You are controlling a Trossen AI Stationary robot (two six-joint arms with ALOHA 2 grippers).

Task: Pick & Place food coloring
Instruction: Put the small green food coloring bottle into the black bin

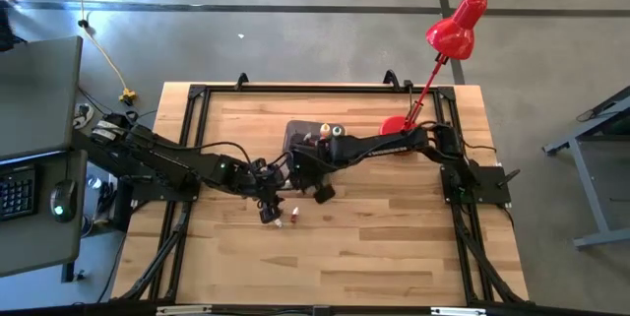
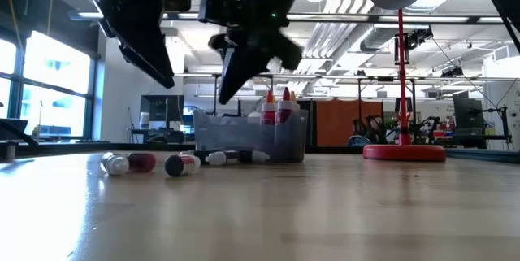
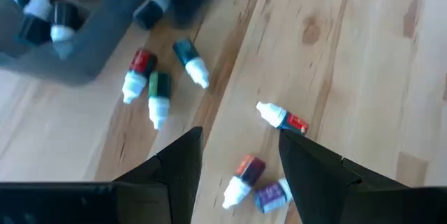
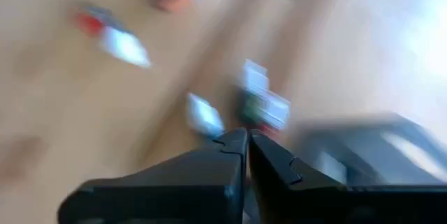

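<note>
Wooden table (image 1: 394, 247) boards fill the middle of the high view, with a grey floor all around. Small food coloring bottles (image 3: 159, 93) lie on their sides on the wood. In the left wrist view, one with a red band (image 3: 139, 75), one with a green band and one with a dark teal band lie just beside a dark grey bin (image 3: 84, 53). A little apart from them lie three more: one with a red label (image 3: 283, 117), one with an orange band (image 3: 243, 178) and one with a purple band (image 3: 271, 195). More bottles are inside the bin, and in the low view some with red and orange tips stand up in the bin (image 2: 253, 137).

The left gripper (image 3: 239, 155) hangs above the loose bottles with its fingers (image 3: 180, 158) spread apart and nothing between them. The orange and purple bottles show in the gap between the fingers.

The right gripper (image 4: 247, 144) is up in the air near the bin. Its fingers are pressed together and hold nothing.

A red desk lamp (image 1: 448, 40) stands on the far right part of the table. A grey desk with a keyboard (image 1: 18, 190) and a mouse sits past the left side of the table.
</note>
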